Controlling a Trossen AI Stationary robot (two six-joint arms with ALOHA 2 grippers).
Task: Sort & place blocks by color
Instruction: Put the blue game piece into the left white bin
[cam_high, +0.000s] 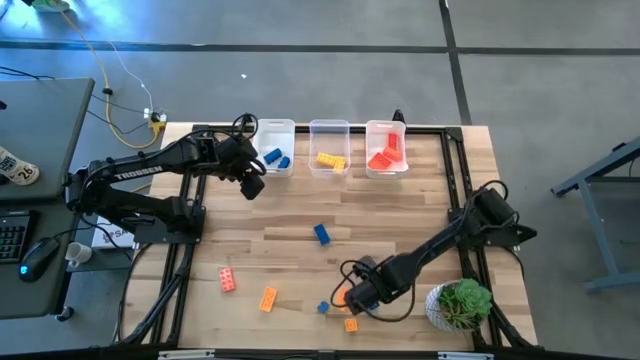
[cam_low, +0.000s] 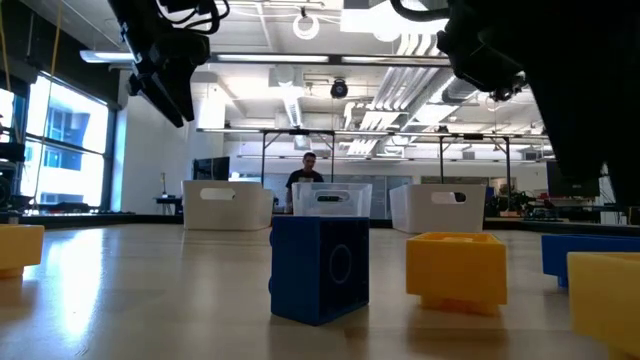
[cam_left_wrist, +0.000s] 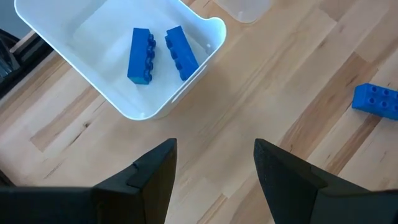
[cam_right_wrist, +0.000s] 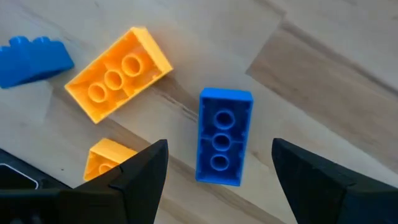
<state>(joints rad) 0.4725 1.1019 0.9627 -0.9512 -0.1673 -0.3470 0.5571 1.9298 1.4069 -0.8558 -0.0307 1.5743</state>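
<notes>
Because the right gripper (cam_right_wrist: 217, 186) hovers with fingers spread and empty low in the high view, right of centre, the blue brick (cam_right_wrist: 224, 137) lies directly between them, its long axis pointing away from the wrist. An orange-yellow brick (cam_right_wrist: 118, 73) lies just beside it. The left gripper (cam_left_wrist: 214, 180), spread and empty, waits by the blue bin (cam_left_wrist: 205, 31).

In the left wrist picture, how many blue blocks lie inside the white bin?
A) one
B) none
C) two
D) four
C: the left wrist view shows two blue blocks lying side by side inside the white bin; a third blue block lies outside it, on the wooden table.
</notes>
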